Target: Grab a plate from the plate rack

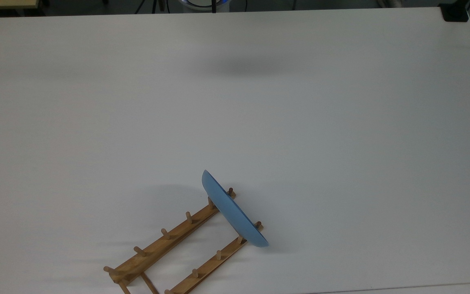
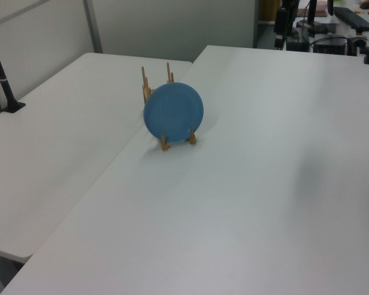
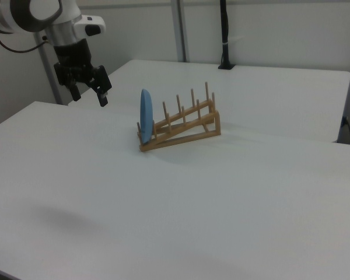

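I see the plate standing on edge in the last slot at one end of the plate rack, held upright between the end pegs and leaning only slightly. In the top view the rack runs on a diagonal near the bottom edge of the white surface, and the plate sits at its upper right end, crossing both rails. In the left view the plate faces the camera as a full blue disc, with the rack mostly hidden behind it and two pegs showing at its foot. In the right view the plate is seen edge-on at the rack's left end, while the other slots stand bare. In the right view my pincer hangs in the air to the left of the plate, well apart from it and above the surface, pointing down. Its two dark fingers stand apart with a clear gap between them, and nothing is held.
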You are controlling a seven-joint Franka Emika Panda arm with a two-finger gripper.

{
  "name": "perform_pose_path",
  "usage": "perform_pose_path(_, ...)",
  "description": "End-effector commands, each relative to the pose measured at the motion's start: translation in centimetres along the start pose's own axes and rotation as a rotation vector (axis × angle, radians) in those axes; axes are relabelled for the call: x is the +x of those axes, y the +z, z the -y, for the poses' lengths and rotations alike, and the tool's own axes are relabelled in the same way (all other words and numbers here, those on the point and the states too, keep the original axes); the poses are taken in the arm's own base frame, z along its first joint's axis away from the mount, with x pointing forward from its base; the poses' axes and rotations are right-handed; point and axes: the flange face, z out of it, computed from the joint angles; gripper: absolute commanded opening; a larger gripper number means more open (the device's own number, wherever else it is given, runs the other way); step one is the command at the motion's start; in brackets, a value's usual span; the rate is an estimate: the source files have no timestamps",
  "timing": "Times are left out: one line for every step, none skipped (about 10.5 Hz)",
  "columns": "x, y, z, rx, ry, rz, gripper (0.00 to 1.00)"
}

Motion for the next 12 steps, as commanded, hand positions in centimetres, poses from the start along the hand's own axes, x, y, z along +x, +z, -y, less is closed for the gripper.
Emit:
perform_pose_path(-0.75, -0.24, 0.57, 0.024, -0.004, 0.003, 1.00)
perform_pose_path(-0.75, -0.24, 0.57, 0.025, -0.004, 0.003, 1.00)
perform_pose_path(-0.75, -0.24, 0.57, 0.025, -0.004, 0.003, 1.00)
perform_pose_path(-0.75, -0.24, 0.57, 0.025, -0.004, 0.003, 1.00)
perform_pose_path(-0.70, -0.22, 0.57, 0.025, -0.004, 0.003, 1.00)
perform_pose_path(-0.70, -0.22, 0.57, 0.025, -0.004, 0.003, 1.00)
perform_pose_path(-0.70, -0.22, 0.57, 0.025, -0.004, 0.003, 1.00)
perform_pose_path(-0.70, -0.22, 0.57, 0.025, -0.004, 0.003, 1.00)
perform_pose_path(-0.70, -0.22, 0.58, 0.026, -0.006, 0.003, 1.00)
perform_pose_path(-0.66, -0.14, 0.50, 0.026, -0.009, 0.005, 1.00)
perform_pose_path(-0.67, -0.07, 0.52, 0.029, -0.013, 0.007, 1.00)
perform_pose_path(-0.65, 0.03, 0.52, 0.029, -0.019, 0.009, 1.00)
